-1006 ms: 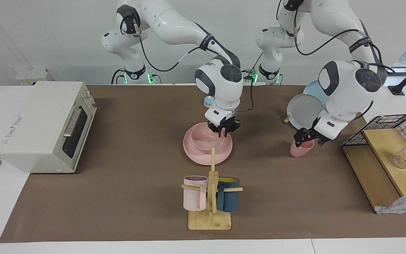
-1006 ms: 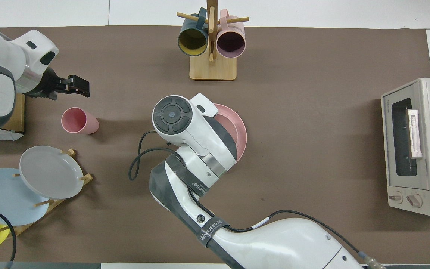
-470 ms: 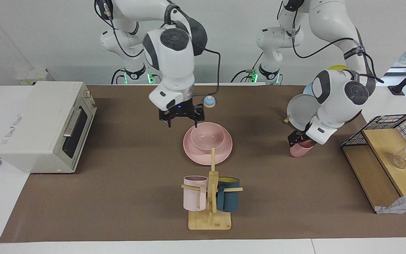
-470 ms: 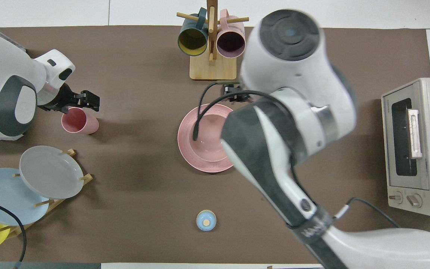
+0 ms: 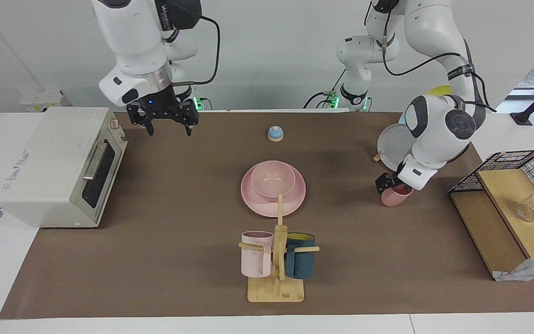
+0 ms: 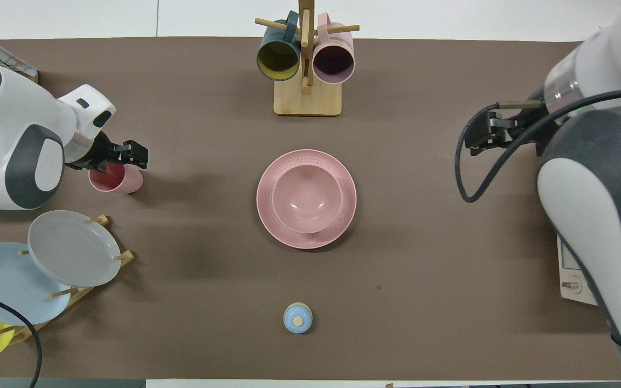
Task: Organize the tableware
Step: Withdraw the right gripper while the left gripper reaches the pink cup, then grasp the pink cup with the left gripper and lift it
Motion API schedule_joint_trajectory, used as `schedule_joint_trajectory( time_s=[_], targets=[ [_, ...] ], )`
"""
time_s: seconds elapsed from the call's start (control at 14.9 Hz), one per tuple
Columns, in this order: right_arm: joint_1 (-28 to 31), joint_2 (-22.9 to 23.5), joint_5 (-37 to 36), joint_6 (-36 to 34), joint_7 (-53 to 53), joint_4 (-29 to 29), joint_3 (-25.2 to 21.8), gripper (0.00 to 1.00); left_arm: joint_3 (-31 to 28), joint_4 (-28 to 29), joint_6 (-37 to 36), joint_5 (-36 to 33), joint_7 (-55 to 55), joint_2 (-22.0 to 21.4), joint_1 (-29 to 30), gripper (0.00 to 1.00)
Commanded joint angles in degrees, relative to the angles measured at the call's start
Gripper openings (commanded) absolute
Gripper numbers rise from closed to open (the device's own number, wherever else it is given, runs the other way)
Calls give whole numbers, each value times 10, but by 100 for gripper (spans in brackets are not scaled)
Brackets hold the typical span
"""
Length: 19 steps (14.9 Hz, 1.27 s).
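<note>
The pink bowl sits in the pink plate at the middle of the table. The pink cup stands upright toward the left arm's end, beside the plate rack. My left gripper is down at the cup's rim, open, with one finger beside the cup's wall. My right gripper is open and empty, raised over the mat next to the toaster oven, away from the bowl.
A toaster oven stands at the right arm's end. A wooden mug tree holds a pale pink and a teal mug. A rack with grey, blue and yellow plates, a small blue knob, a wire-and-wood shelf.
My right gripper left the bowl on the plate, rose and swung to the oven's end. My left gripper came down from over the cup to its rim.
</note>
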State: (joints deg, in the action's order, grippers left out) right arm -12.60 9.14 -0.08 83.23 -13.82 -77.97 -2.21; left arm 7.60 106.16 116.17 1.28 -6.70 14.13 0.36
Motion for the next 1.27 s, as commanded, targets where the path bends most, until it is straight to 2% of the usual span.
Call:
schedule_joint_trajectory(
  time_s=[0.0,0.13,0.2,0.34,0.47,0.6,0.74,0.94,1.07,1.21],
  targets=[
    [19,-32,10,10,36,-67,-30,100,0,39,26,-4,-7,-25,-2,51],
    [16,-37,11,11,83,-75,-55,100,0,44,25,-4,-3,-29,-3,11],
    [16,-38,10,9,84,-76,-57,100,0,47,25,-5,-3,-31,-3,0],
    [27,-44,10,8,89,-78,-71,100,0,46,25,-6,5,-31,0,0],
    [14,-57,15,10,93,-100,-99,100,-1,36,16,-10,6,-29,0,0],
    [17,-72,13,6,100,-126,-104,100,0,-5,-18,-11,7,-29,-2,0],
    [14,-89,7,10,111,-144,-105,100,1,-106,-108,-9,0,-20,-9,0],
    [13,-91,5,14,120,-147,-105,100,2,-258,-251,-5,-81,15,-68,0],
    [12,-84,-12,66,132,-138,-105,100,5,-326,-284,-3,-183,37,-122,0],
    [19,-83,-12,76,157,-141,-108,100,6,-357,-281,-2,-288,54,-180,0]
  ],
)
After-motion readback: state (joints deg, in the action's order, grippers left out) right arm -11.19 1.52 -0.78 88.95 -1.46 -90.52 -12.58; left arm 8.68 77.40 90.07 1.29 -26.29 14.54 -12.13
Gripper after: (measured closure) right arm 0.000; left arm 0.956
